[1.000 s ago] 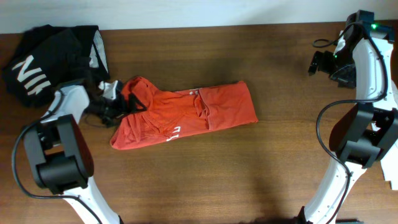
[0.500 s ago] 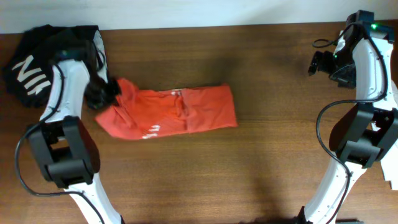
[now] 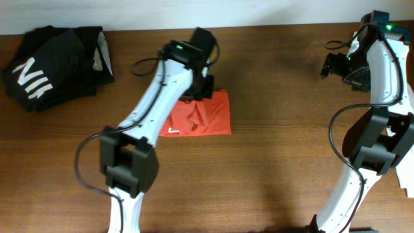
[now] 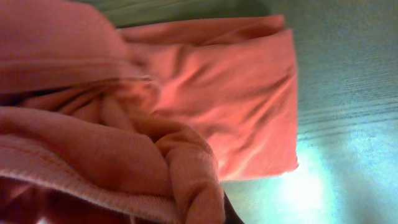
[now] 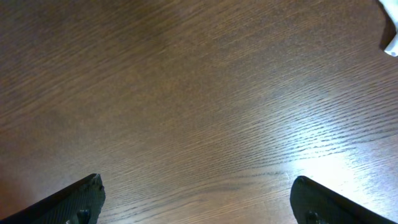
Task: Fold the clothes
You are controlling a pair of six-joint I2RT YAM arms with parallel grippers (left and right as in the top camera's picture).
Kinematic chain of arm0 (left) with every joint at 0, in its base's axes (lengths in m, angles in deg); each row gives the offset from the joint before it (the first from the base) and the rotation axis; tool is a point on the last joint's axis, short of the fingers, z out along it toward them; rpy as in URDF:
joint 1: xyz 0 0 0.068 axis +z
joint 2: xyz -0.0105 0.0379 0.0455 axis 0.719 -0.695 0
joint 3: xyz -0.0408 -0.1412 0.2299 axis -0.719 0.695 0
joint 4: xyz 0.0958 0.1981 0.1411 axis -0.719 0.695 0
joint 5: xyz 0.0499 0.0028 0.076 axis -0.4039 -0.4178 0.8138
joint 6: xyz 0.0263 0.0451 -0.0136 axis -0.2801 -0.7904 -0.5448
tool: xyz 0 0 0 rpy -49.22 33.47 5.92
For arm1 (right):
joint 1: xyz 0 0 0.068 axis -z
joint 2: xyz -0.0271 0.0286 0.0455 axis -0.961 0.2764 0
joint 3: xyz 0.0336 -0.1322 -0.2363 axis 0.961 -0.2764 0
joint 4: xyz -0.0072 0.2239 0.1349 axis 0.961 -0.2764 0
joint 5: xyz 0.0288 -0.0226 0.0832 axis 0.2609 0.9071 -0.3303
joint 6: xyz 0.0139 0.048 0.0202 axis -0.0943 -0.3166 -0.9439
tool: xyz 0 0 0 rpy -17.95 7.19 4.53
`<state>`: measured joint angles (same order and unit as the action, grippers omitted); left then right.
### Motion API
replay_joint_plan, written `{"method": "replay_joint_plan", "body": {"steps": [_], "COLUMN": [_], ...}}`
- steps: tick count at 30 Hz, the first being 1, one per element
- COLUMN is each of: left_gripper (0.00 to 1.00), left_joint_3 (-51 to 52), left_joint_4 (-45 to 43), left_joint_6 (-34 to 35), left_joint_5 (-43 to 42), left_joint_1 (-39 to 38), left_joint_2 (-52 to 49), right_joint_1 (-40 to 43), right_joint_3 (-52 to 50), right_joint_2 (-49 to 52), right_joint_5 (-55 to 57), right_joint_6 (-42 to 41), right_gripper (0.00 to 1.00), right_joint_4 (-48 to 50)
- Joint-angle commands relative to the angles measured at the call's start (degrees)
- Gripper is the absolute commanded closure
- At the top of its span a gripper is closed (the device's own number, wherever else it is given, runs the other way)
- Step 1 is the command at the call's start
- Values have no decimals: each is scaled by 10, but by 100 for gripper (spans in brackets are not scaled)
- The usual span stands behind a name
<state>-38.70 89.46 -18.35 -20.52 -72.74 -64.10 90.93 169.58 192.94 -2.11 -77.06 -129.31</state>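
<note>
The clothes I can see are a red-orange T-shirt (image 3: 206, 116) lying doubled over at mid-table and a black garment with white letters (image 3: 48, 65) heaped at the far left. My left gripper (image 3: 196, 88) hangs over the shirt's upper left part, shut on a bunched fold of it. In the left wrist view the red-orange cloth (image 4: 205, 93) covers the left and middle of the frame and hides the jaws. My right gripper (image 3: 331, 65) sits at the far right, open, and its fingers (image 5: 84, 196) show over bare wood with nothing between them.
A pale strip (image 3: 100, 53) shows at the black heap's right edge. A small white object (image 5: 390, 34) peeks in at the right wrist view's top corner. The wooden table (image 3: 284, 155) runs bare between the shirt and the right arm.
My left gripper shut on the shirt's left end and swung it right across the rest, doubling the shirt over. The shirt slid left, then ended shorter. The right arm stayed still.
</note>
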Motion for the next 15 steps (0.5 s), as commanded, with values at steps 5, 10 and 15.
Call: {"method": "replay_joint_plan", "body": {"steps": [5,10,15], "left_gripper": [57,15,14], "left_joint_3": [-3,-101,-308], "left_joint_4": [-70,19,190], "left_joint_6": [7,5,8], "left_joint_5": [0,0,31], "left_joint_1": [-77,-83,-72], "left_joint_2": [-116,-112,-108], "right_joint_1": [3,3,3], "right_joint_3": [1,1,1], "right_joint_2": [-5,-5,-5], "right_joint_5": [5,5,5], "right_joint_6": [2,2,2], "right_gripper": [1,1,1], "right_joint_4": [0,0,0]}}
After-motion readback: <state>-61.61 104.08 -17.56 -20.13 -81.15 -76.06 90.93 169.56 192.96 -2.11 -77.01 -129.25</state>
